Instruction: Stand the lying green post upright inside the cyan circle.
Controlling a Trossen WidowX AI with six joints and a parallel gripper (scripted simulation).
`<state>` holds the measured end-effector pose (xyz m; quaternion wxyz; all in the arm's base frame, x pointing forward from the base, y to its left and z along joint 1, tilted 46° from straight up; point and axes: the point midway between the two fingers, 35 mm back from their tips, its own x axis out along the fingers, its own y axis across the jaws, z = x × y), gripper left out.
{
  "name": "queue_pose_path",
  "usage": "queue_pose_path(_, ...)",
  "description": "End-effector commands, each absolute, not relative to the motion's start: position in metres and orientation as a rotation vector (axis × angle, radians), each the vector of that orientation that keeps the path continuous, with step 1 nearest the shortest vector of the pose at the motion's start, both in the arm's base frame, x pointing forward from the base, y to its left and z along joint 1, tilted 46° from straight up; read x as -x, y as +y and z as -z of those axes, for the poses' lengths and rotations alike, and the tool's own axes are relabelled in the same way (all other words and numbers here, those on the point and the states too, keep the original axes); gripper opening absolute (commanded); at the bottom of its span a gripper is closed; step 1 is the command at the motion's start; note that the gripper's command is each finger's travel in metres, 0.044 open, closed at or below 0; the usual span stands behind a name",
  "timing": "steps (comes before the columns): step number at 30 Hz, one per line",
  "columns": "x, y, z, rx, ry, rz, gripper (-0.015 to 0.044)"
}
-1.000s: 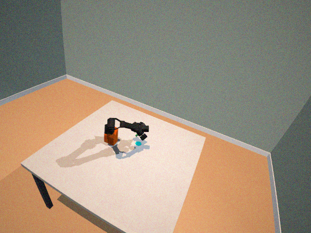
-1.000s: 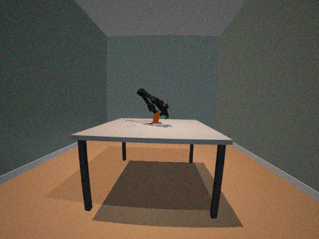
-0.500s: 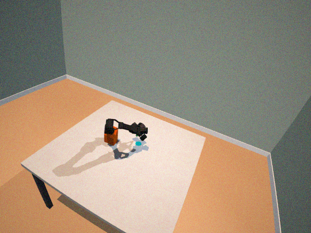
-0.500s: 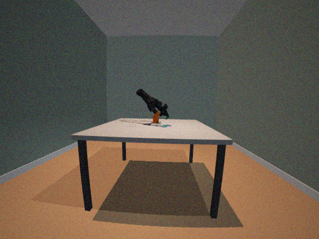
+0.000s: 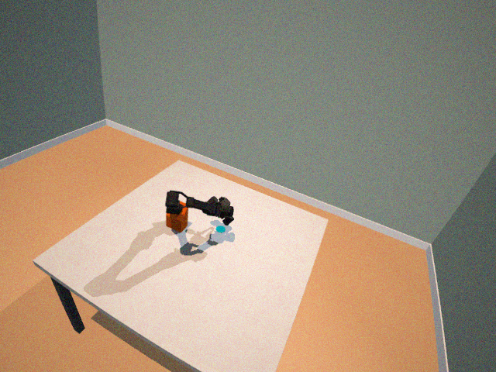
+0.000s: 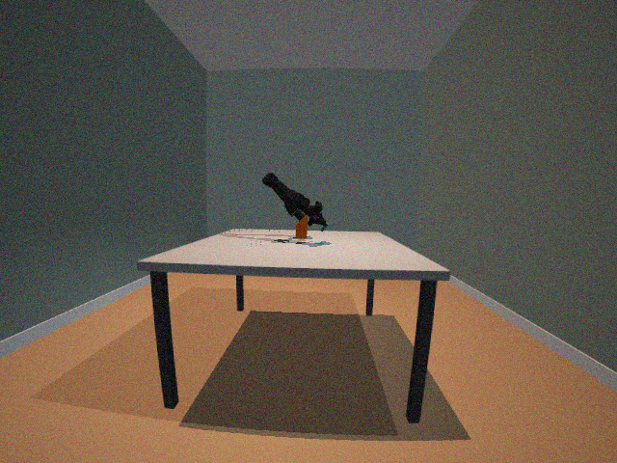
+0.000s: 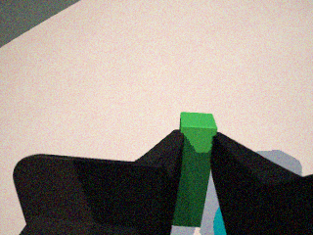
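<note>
Above the worktop (image 5: 256, 304), the end effector (image 7: 198, 147) grips the green post (image 7: 195, 181) between nearly closed fingers (clear of the surface), beside the cyan circle (image 5: 220, 229), presumably for upright placement

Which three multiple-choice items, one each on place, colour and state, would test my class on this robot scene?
1. Where is the green post?
A. between the gripper's fingers
B. lying on the floor
C. on top of the orange base

2. What colour is the circle on the table?
A. red
B. cyan
C. yellow

3. What state is the gripper in?
A. wide open
B. shut on nothing
C. shut on the post

Key: 1 A, the black fingers flank it in the wrist view; 2 B, the top view shows it; 3 C, the post fills the gap between the fingers.
</note>
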<state>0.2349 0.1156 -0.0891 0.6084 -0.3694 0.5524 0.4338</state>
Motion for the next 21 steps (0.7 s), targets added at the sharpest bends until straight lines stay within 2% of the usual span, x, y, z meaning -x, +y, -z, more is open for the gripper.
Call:
queue_pose_path(1, -0.2327, 0.1144, 0.0889, 0.844, 1.253, -1.019, 0.0023)
queue_pose_path(21, -0.2339, 0.1132, 0.0827, 0.800, 1.103, -1.073, 0.0023)
